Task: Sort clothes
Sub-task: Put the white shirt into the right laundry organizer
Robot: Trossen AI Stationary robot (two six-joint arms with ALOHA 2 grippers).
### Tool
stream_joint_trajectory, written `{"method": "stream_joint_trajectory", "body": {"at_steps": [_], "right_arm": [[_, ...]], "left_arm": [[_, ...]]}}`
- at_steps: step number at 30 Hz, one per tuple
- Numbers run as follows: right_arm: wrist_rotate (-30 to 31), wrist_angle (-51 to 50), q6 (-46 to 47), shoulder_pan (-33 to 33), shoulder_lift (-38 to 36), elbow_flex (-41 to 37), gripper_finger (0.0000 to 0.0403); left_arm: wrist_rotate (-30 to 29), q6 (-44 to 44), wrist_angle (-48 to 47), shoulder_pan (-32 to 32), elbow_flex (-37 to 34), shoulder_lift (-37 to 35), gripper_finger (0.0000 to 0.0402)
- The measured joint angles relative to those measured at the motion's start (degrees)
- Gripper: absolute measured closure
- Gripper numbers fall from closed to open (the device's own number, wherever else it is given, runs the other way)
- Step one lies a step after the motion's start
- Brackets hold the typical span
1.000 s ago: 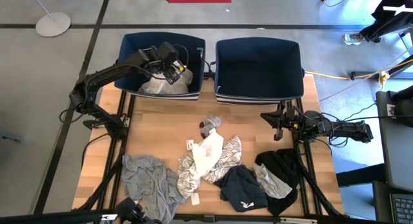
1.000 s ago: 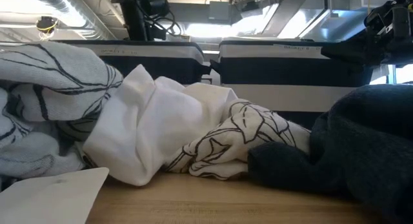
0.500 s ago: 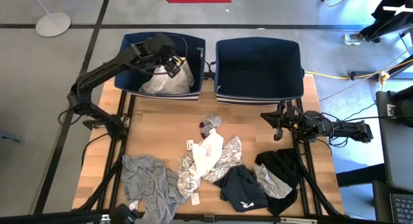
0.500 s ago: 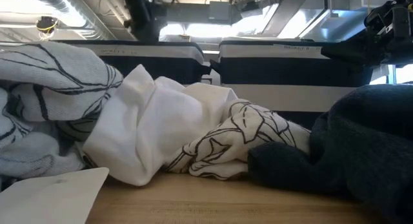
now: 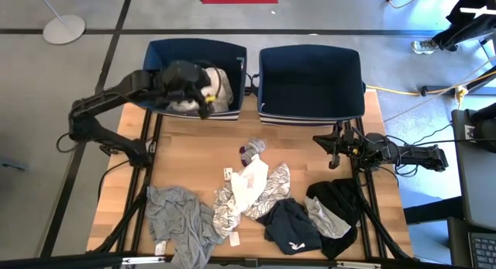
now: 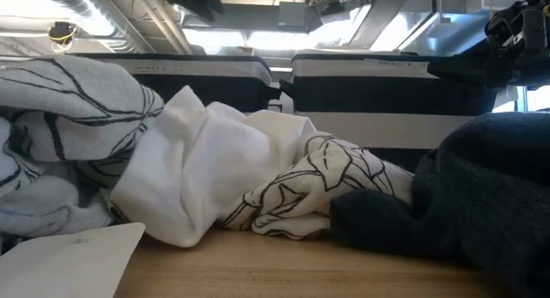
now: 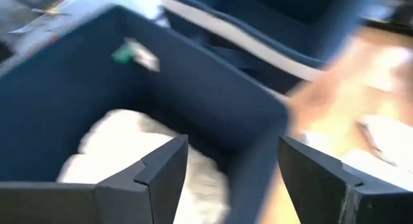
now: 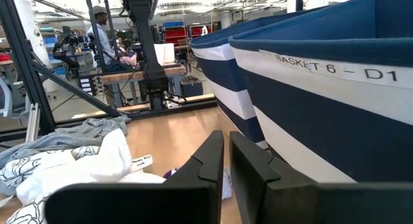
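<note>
In the high view the left claw (image 5: 203,94) hangs over the near edge of the left bin (image 5: 155,52), upper left of the frame, its fingers spread wide with nothing between them (the left wrist view shows the gap plainly, bin wall behind it). A white garment (image 5: 213,84) lies inside that bin, bunched toward its right side; in the left wrist view it shows as a pale heap (image 7: 110,146) on the bin floor.

The right claw (image 5: 335,151) waits well above the worktop (image 5: 186,153) at centre right, just below the right bin (image 5: 310,114), its fingers pressed together and holding nothing.

The other clothes lie on the worktop in the lower half of the frame. A small grey sock (image 5: 253,150) sits near the middle. Below it a white piece (image 5: 249,184) lies across a white patterned piece (image 5: 273,185), the two touching. A grey garment (image 5: 180,222) spreads at lower left. A navy garment (image 5: 291,226) sits lower centre, touching the patterned one, and a black garment (image 5: 335,195) with a grey piece (image 5: 324,219) on it lies at lower right.

In the low view the white piece (image 6: 206,169) fills the middle, patterned cloth on both sides, and dark cloth (image 6: 481,203) at right.
</note>
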Motion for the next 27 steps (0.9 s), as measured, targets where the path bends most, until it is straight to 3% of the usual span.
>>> {"method": "stream_joint_trajectory", "body": {"at_steps": [13, 27], "right_arm": [[0.02, 0.02, 0.02, -0.02, -0.01, 0.00, 0.0373], [-0.05, -0.02, 1.33, 0.01, 0.00, -0.02, 0.0373]], "left_arm": [[-0.06, -6.33, 2.73, -20.26, -1.39, 0.45, 0.0176], [-0.24, -9.49, 17.54, -29.66, -13.22, 2.39, 0.0176]]}}
